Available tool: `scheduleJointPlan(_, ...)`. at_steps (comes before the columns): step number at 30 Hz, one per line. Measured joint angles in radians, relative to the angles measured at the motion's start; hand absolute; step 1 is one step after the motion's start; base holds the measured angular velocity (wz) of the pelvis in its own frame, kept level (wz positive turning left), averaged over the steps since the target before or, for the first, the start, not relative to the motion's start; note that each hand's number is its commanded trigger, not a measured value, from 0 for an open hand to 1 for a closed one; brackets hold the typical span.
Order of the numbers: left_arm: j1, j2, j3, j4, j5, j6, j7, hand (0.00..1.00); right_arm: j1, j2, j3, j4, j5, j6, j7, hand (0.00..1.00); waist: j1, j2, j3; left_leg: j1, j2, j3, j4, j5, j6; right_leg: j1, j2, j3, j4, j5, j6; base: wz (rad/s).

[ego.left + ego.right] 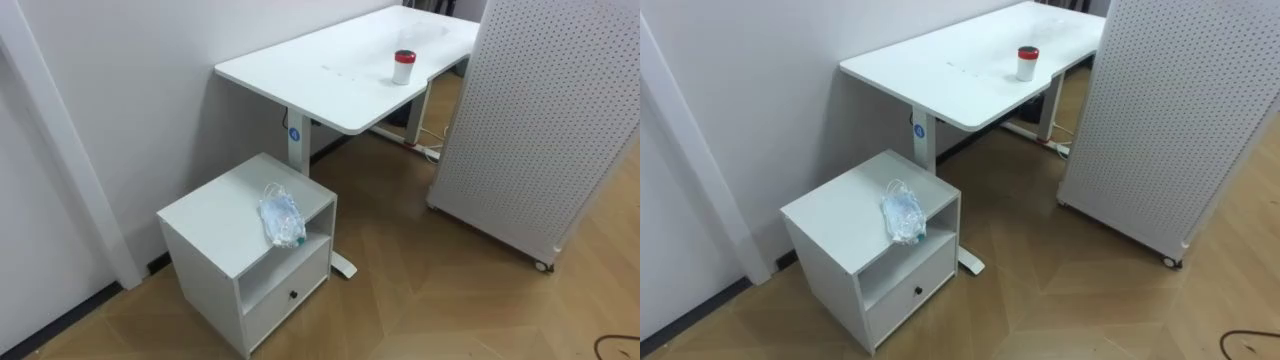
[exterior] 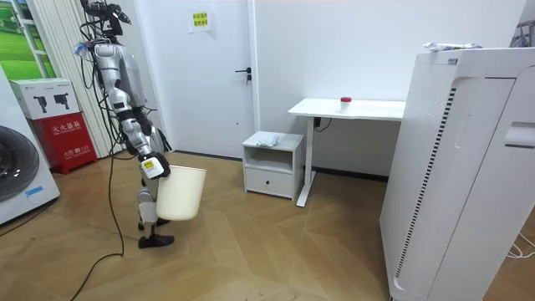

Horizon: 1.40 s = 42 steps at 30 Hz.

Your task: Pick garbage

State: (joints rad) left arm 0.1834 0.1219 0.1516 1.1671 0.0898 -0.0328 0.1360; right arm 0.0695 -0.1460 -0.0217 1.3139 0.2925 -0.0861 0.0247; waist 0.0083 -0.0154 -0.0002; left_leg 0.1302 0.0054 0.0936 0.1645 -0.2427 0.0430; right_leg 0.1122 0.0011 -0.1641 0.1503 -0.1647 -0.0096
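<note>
Eye views: garbage is crumpled clear-bluish plastic bag. It lies on top of white cabinet, at front edge above open shelf. Table behind carries red-lidded cup.

Room view: robot stands near door, well apart from cabinet. Right hand at rim of cream bin; cannot tell whether fingers clamp it.

There is one piece of garbage, a crumpled clear plastic bag. There is also one small white cabinet with one drawer and one open shelf, and one white desk with one red-capped cup on it. One perforated white panel stands there too, all of these well apart from the robot's right hand, and just beside that hand is one white bin.
</note>
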Motion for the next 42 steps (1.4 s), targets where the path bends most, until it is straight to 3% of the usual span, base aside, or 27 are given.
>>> scheduleJointPlan(14, 0.005, 0.001, 0.003, 0.001, 0.002, -0.001, -0.038, 0.0, 0.0, 0.0, -0.001, -0.002, -0.005, -0.001, 0.0, 1.0, 0.0, 0.005, 0.0016, 0.0, 0.0, 0.001, -0.001, 0.0, 0.0, -0.001, -0.003, -0.001, 0.0, 0.0, 0.0, 0.0)
scheduleJointPlan(22, 0.048, 0.004, 0.044, 0.038, 0.061, -0.001, -0.015, 0.0, 0.022, 0.005, -0.042, -0.003, -0.005, -0.004, 0.013, 1.0, -0.003, -0.009, 0.0008, 0.005, 0.0, -0.007, 0.003, 0.0, 0.0, 0.011, -0.007, -0.016, 0.0, 0.0, 0.0, 0.03)
scheduleJointPlan(28, 0.076, 0.004, 0.042, 0.052, 0.083, 0.027, -0.008, 0.0, 0.026, 0.007, -0.043, 0.004, 0.006, -0.006, 0.013, 1.0, -0.002, -0.011, 0.0027, -0.005, 0.0, -0.015, 0.014, -0.004, 0.0, 0.01, -0.009, -0.022, 0.002, -0.002, 0.0, 0.03)
scheduleJointPlan(31, 0.08, 0.003, 0.042, 0.053, 0.082, 0.04, -0.009, 0.0, 0.025, 0.007, -0.042, 0.003, 0.021, 0.002, 0.013, 1.0, 0.0, -0.01, 0.0029, -0.021, 0.006, -0.021, 0.057, -0.016, -0.003, 0.01, -0.006, -0.03, 0.008, -0.006, -0.003, 0.07)
scheduleJointPlan(33, 0.074, 0.004, 0.041, 0.051, 0.081, 0.056, -0.013, 0.0, 0.023, 0.007, -0.041, 0.006, 0.042, 0.014, 0.014, 1.0, 0.0, -0.007, 0.004, -0.041, 0.018, -0.024, 0.112, -0.042, -0.009, 0.001, 0.001, -0.034, 0.03, -0.018, -0.011, 0.0)
scheduleJointPlan(36, 0.056, 0.004, 0.041, 0.052, 0.081, 0.082, -0.014, 0.0, 0.021, 0.006, -0.041, 0.013, 0.064, 0.023, 0.017, 1.0, -0.003, -0.012, 0.005, -0.054, 0.025, -0.023, 0.165, -0.073, -0.018, -0.019, -0.001, -0.032, 0.094, -0.07, -0.017, -0.01)
scheduleJointPlan(40, 0.047, 0.005, 0.041, 0.05, 0.082, 0.094, -0.013, 0.0, 0.026, -0.006, -0.04, 0.011, 0.11, 0.023, 0.023, 1.0, -0.003, -0.01, 0.0048, -0.09, 0.027, -0.009, 0.24, -0.075, -0.025, -0.041, -0.004, -0.025, 0.141, -0.108, -0.034, 0.08)
scheduleJointPlan(42, 0.051, 0.004, 0.04, 0.045, 0.081, 0.094, -0.013, 0.0, 0.028, -0.006, -0.042, 0.013, 0.132, 0.022, 0.02, 1.0, -0.003, -0.017, 0.0092, -0.234, 0.033, 0.021, 0.496, -0.044, -0.054, -0.039, -0.019, -0.009, 0.159, -0.12, -0.044, 0.01)
